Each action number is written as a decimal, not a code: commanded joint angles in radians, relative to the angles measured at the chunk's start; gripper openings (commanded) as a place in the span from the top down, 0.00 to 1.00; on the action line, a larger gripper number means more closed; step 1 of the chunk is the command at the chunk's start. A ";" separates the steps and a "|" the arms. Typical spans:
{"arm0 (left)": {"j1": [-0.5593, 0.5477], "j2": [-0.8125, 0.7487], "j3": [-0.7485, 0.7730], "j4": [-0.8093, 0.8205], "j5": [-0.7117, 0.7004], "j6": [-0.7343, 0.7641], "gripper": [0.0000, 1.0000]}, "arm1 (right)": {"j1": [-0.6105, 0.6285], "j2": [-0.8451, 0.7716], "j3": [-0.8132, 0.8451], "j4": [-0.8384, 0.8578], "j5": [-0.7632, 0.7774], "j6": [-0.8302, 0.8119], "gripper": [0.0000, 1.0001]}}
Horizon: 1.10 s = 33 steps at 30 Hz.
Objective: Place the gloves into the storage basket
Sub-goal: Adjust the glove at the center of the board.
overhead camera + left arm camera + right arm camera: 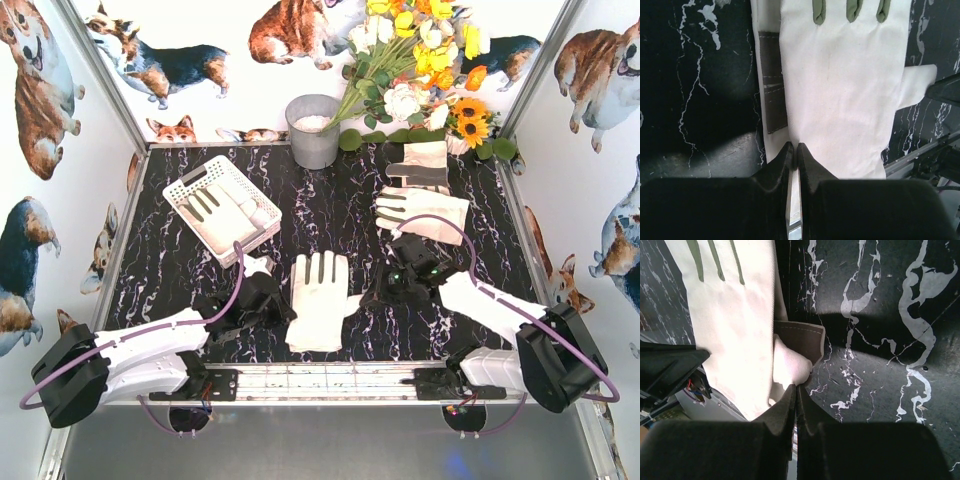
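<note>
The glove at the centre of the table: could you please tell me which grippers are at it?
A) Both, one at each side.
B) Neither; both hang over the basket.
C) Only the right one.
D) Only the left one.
A: the left gripper is shut on the left edge of the centre glove, and the right gripper is shut on its thumb side.

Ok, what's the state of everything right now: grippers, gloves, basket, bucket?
left gripper: shut, pinching the middle glove's cuff edge
right gripper: shut, pinching that glove's thumb
middle glove: lying flat, outside the basket
rear glove: lying flat, untouched
right glove: lying flat, untouched
storage basket: upright, holding packed gloves
grey bucket: upright, something white inside
</note>
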 commanded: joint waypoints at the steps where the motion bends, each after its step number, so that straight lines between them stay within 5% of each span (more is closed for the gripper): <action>1: 0.004 -0.005 -0.018 -0.006 -0.001 -0.011 1.00 | -0.001 0.018 0.050 0.046 -0.012 -0.017 1.00; 19: 0.004 0.015 -0.016 -0.030 -0.007 -0.014 1.00 | -0.001 0.100 0.164 0.045 -0.008 -0.073 1.00; 33: 0.004 0.005 0.032 -0.109 -0.006 0.029 0.67 | -0.001 0.255 0.260 0.053 0.011 -0.151 1.00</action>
